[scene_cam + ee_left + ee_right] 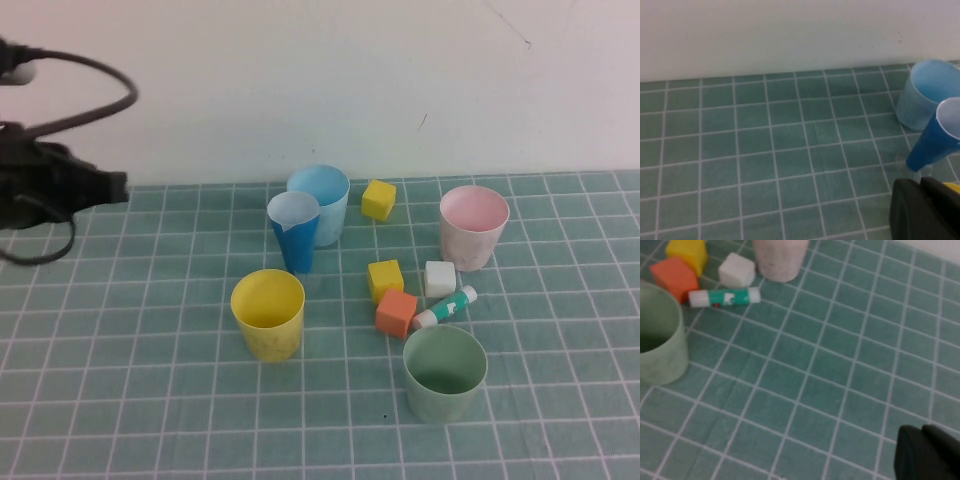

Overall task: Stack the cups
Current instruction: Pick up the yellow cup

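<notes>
Four cups stand upright and apart on the green checked cloth: a light blue cup [320, 203] at the back, a yellow cup [267, 313] in front of it, a pink cup [473, 226] at the right and a green cup [444, 372] nearest me. My left gripper [118, 187] hovers shut and empty at the far left, well away from the blue cup [925, 95]. In its own view my right gripper [921, 429] is shut and empty, off to the side of the green cup [660, 340] and pink cup [777, 257]; the high view does not show it.
A narrow blue cone [294, 232] with a white inside stands against the light blue cup. Two yellow cubes [378, 198] [385, 277], an orange cube [396, 312], a white cube [439, 278] and a glue stick [446, 307] lie between the cups. A white wall runs behind.
</notes>
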Controlling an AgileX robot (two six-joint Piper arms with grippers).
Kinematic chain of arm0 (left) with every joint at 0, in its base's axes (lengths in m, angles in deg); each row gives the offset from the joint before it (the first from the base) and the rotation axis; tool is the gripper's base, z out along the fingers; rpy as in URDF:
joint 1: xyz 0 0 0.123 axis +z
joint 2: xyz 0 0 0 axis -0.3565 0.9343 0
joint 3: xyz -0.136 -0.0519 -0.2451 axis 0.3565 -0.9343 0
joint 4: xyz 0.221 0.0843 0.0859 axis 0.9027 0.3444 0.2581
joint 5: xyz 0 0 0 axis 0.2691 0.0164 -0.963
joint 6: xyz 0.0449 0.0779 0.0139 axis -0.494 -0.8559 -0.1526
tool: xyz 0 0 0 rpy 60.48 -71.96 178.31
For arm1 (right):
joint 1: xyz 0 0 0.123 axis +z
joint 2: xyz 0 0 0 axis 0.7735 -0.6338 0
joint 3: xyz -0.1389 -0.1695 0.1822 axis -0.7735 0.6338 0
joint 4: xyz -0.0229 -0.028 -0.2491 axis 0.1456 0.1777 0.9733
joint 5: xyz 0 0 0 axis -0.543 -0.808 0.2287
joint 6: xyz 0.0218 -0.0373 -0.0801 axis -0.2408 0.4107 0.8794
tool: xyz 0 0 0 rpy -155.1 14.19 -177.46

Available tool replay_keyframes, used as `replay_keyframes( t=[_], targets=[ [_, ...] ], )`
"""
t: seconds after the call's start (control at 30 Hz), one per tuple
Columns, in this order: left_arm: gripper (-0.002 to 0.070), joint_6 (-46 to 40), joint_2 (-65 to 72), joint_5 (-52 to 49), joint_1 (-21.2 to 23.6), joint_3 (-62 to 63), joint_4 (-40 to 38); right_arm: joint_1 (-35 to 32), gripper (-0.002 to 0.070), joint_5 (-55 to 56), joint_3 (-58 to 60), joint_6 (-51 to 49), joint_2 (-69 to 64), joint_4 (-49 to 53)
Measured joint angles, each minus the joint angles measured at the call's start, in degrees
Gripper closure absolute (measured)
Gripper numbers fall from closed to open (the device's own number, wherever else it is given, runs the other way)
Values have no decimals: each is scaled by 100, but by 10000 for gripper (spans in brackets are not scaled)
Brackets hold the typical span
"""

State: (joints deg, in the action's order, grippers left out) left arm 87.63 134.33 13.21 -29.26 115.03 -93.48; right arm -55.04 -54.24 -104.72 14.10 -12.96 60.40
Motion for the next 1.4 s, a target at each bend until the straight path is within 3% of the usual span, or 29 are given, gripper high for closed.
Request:
replay_keyframes(
  t=[0.13, 0.27, 0.57, 0.93, 1.03, 1.3, 1.4],
  targets=[
    [676, -401, 1213, -520, -289, 984, -221, 0, 679, -262, 0, 1069, -370, -887],
    [676, -632, 1981, -809, -626, 1591, -273, 0, 679, -364, 0, 1514, -503, -1197],
    [676, -813, 3167, -2355, -1024, 2408, -692, 0, 679, -388, 0, 1650, -513, -1271],
    [667, -991, 3401, -2585, -1056, 2435, -514, 0, 679, -388, 0, 1770, -513, -1306],
    [611, -1045, 3410, -2585, -1056, 2435, -464, 0, 679, -388, 0, 1770, -513, -1313],
    [317, -1341, 3749, -2469, -1056, 2448, -394, 0, 679, -388, 0, 1785, -513, -1376],
    [277, -1374, 4027, -2407, -1056, 2448, -348, 0, 679, -388, 0, 1785, -513, -1389]
  ],
)
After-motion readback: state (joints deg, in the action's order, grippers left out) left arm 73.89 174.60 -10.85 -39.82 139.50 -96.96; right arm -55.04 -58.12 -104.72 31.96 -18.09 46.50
